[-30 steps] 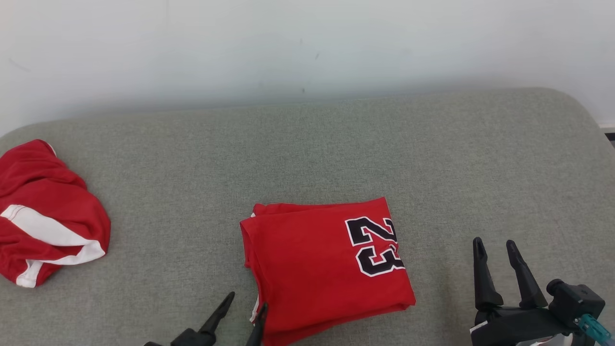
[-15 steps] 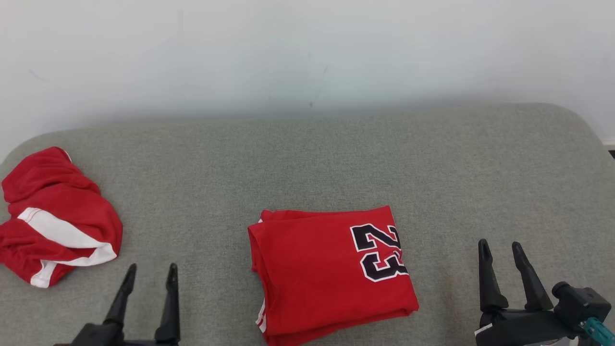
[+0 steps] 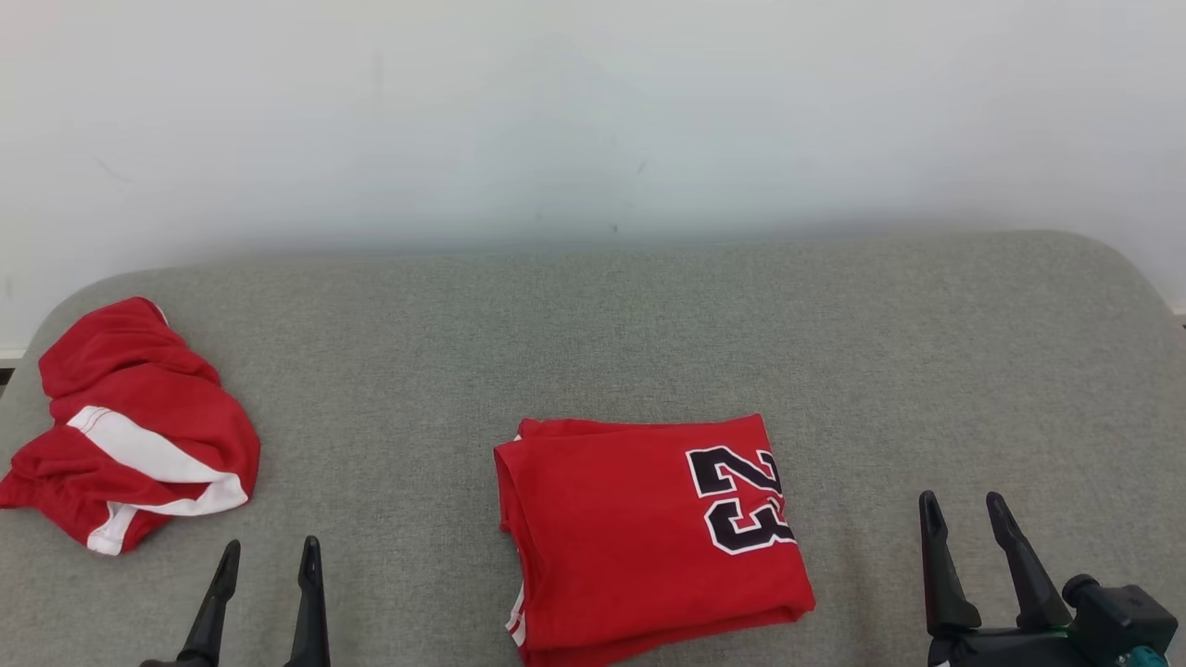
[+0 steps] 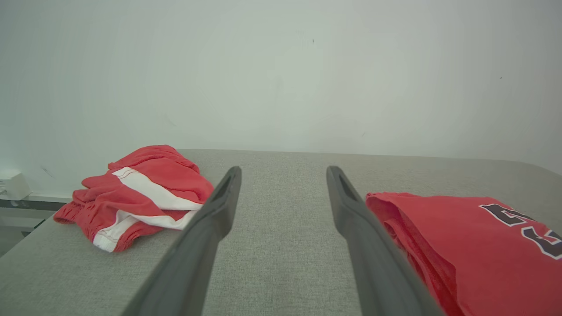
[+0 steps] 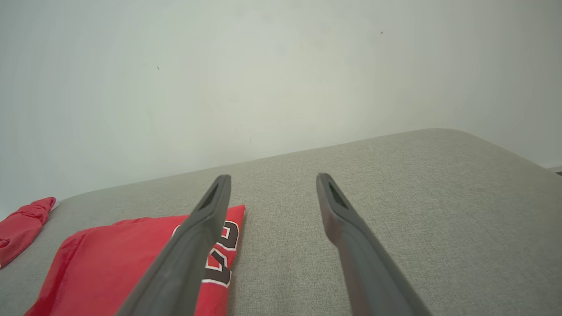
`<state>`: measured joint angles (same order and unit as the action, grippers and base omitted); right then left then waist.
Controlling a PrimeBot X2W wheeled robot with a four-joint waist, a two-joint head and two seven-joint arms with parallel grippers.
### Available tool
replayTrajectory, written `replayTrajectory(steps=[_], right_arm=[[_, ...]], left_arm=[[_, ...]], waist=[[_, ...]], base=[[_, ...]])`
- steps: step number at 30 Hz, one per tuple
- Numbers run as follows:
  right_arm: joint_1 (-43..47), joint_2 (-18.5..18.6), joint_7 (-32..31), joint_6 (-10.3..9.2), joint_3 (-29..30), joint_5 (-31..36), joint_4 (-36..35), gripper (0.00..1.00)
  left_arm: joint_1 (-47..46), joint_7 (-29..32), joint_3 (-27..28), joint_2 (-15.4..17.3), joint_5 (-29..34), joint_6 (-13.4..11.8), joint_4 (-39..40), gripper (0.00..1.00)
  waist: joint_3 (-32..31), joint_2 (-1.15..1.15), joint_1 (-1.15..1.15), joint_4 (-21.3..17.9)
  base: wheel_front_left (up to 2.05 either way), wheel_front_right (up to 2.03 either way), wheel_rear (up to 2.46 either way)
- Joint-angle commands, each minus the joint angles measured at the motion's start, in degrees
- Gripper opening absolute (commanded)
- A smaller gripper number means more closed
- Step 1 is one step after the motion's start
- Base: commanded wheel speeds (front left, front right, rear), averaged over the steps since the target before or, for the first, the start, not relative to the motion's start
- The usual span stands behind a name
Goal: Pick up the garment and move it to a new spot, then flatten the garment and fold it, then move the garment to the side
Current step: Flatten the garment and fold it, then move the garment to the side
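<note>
The dark, long-fingered left gripper (image 3: 270,547) and right gripper (image 3: 962,502) stand empty, fingers spread wide, pointing up from the lower corners. Between them a neatly folded red jersey (image 3: 639,537) with a black, white-edged "23" lies flat on the grey fabric-covered surface (image 3: 649,315). A crumpled red-and-white garment (image 3: 139,435) sits far left.

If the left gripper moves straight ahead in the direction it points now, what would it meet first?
The way looks free: the left gripper points across bare grey padded surface, between the crumpled red-and-white garment and the folded red jersey. The white wall would likely come first, though depth is unclear.
</note>
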<state>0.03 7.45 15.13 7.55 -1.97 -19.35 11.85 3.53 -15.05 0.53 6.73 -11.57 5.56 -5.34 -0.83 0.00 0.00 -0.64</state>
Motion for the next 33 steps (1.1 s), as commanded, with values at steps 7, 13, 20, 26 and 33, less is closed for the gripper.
replayTrajectory(steps=[7,13,20,26,33], right_arm=[[2.28,0.01,-0.33,-0.11,-0.38,1.88,-2.41,1.00],[2.52,-0.27,-1.09,-0.11,-0.45,2.40,-3.52,1.00],[2.94,-0.39,-1.85,-0.11,-0.40,2.81,-4.17,1.00],[3.10,-0.44,-2.17,-0.11,-0.48,2.67,-3.97,1.00],[2.75,-0.57,-2.09,-0.11,-0.94,1.53,-3.31,1.00]], left_arm=[[1.55,-0.18,1.34,-0.20,0.32,0.54,0.58,1.00],[2.50,-0.18,1.26,0.04,0.13,0.92,0.19,1.00],[2.61,-0.18,0.46,0.45,-0.71,1.28,0.01,1.00],[2.38,-0.18,0.25,0.67,-1.10,1.45,0.00,1.00],[2.47,-0.18,0.37,0.73,-0.86,1.30,-0.11,1.00]], waist=[[-0.70,0.00,0.00,0.75],[-0.78,0.00,0.00,0.87],[-0.80,0.00,0.00,0.96],[-0.84,0.00,0.00,0.89],[-0.86,0.00,0.00,0.73]], base=[[0.00,0.00,0.00],[0.00,0.00,0.00],[0.00,0.00,0.00],[0.00,0.00,0.00],[0.00,0.00,0.00]])
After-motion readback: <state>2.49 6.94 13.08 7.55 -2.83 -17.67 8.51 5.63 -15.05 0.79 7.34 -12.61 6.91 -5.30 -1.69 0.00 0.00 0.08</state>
